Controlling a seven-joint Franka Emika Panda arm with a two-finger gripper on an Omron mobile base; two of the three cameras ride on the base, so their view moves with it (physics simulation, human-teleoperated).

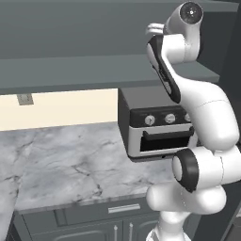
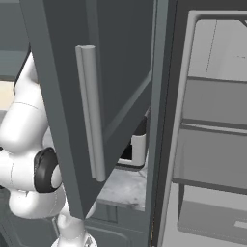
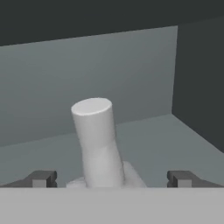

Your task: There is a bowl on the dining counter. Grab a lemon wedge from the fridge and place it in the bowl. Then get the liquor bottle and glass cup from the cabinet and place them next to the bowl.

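marble worktop [image 1: 70, 160], toaster oven [image 1: 157, 124], cream wall [image 1: 61, 108]

Liquor bottle [image 3: 99, 144] neck reads to me as smooth matt white, plastic-like, no sheen. Cabinet [image 3: 87, 65] interior: flat matt grey-blue, painted look, no grain. Cabinet door [image 2: 120, 72] has the same matt finish; its bar handle [image 2: 90, 113] looks like brushed silver metal, satin. Tabletop [image 1: 70, 160] is grey-white veined marble, polished but with little glare. Toaster oven [image 1: 157, 124]: dark matt top, satin metal front, dark glass window, metallic knobs. Fridge [image 2: 212, 125] inside looks pale smooth plastic. End effector [image 3: 111, 179] fingertips [image 3: 41, 178] dark, matt, rubbery.
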